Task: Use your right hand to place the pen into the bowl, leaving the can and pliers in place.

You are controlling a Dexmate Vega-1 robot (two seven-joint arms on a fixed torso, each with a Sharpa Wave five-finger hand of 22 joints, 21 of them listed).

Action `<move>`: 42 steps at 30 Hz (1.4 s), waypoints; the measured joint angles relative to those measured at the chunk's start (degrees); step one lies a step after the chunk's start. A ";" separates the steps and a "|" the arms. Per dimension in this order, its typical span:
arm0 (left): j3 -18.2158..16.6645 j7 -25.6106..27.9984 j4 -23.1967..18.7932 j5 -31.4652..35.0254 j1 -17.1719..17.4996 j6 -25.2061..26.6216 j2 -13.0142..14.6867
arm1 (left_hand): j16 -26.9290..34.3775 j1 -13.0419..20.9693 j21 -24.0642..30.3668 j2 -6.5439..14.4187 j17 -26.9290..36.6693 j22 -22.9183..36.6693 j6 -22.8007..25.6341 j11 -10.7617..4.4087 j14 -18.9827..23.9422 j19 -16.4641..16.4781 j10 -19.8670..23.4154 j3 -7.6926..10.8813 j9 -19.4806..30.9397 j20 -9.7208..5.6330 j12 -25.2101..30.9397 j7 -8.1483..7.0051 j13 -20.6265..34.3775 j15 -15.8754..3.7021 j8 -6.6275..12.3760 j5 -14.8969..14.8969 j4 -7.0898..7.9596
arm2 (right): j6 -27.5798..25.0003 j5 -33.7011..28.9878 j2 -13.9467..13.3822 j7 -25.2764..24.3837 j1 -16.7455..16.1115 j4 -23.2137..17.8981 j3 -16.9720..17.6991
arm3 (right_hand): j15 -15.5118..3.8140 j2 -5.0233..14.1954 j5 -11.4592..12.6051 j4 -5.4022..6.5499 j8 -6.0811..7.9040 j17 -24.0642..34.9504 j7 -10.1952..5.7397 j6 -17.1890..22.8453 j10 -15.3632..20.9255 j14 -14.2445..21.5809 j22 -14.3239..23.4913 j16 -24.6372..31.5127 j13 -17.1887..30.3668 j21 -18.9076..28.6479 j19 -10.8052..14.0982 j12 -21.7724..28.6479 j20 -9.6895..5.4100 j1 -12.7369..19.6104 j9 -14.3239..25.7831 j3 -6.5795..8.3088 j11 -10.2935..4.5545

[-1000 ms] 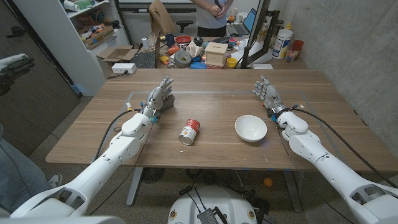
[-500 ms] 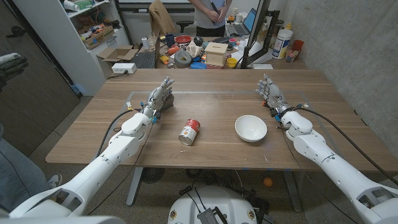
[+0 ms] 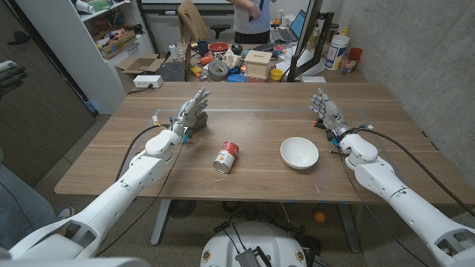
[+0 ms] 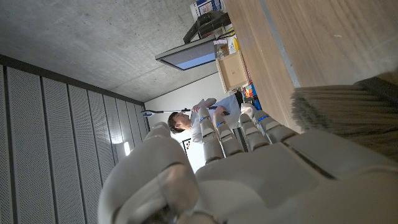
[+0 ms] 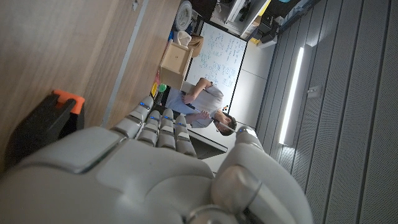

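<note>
Wooden bench (image 3: pixel 260 185) seen from above. Right hand (image 3: pixel 329 115) at far right, standing upright, fingers spread, gripping nothing. Left hand (image 3: pixel 191 115) at far left, fingers likewise apart & empty, just beside a dark bristly brush-like thing (image 4: pixel 348 112). White bowl (image 3: pixel 299 153) near-right of centre, upright, empty, nearer than the right hand & a little left of it. Red-and-white can (image 3: pixel 226 157) lying on its side left of the bowl, well apart from both hands. Pen's place: cannot tell, too small or hidden to pick out. Black item w/ orange tip (image 5: pixel 46 121) on the bench close by the right hand, prob. the pliers. Main risks, as judgement: grabbing or nudging that black item instead of the pen, since so close to the right hand; clipping the bowl rim on the way in & sliding or tipping it; setting the can rolling w/ a wide sweep, being on its side. Nothing standing between right hand & bowl. Beyond the far edge: person (image 3: pixel 251 18) standing, cardboard box (image 3: pixel 258 63) & misc. clutter, none of it in the way.
</note>
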 measured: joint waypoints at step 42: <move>1.21 -0.73 -0.32 1.78 -3.25 2.75 0.69 | 0.00 0.00 0.00 0.00 -0.01 -0.02 0.00 0.01 0.00 0.00 -0.01 0.00 -0.01 0.01 0.00 0.00 -0.01 0.00 0.00 0.00 0.00 | -1.24 -18.06 -6.57 -22.70 -22.09 -22.81 9.75 | -2.90 1.18 0.00 -3.64 1.53 0.01 -2.88 8.19 7.97 6.73 0.27 0.39 0.05 -0.66 4.10 0.90 -0.68 6.66 0.28 2.66 -1.92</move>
